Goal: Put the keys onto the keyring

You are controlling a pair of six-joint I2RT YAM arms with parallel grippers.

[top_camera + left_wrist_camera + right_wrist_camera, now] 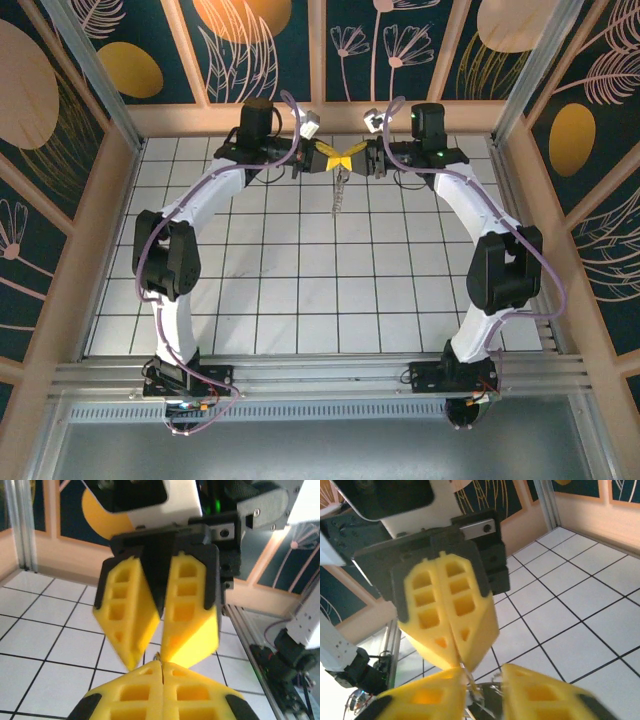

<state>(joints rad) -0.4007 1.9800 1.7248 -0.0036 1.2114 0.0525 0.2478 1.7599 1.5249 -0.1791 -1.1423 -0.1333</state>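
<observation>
Two arms meeting tip to tip above the tiled table, close to the middle of its far edge. The left gripper and right gripper face each other, their yellow fingertips almost touching. From that meeting point a slim metal cluster, the keys, hangs down clear of the surface; individual keys cannot be told apart at this size. Left wrist view: the left gripper has its fingers pressed together, a thin sliver of metal, apparently the keyring, showing just at their tips; opposite, the right gripper has its fingers parted in a narrow wedge. Right wrist view: the right gripper stands with a plain gap between its two fingers, not clamped on anything; the left gripper points down into that gap, fingers together, with the same bright metal at its tip. How the keys join the ring cannot be made out.
</observation>
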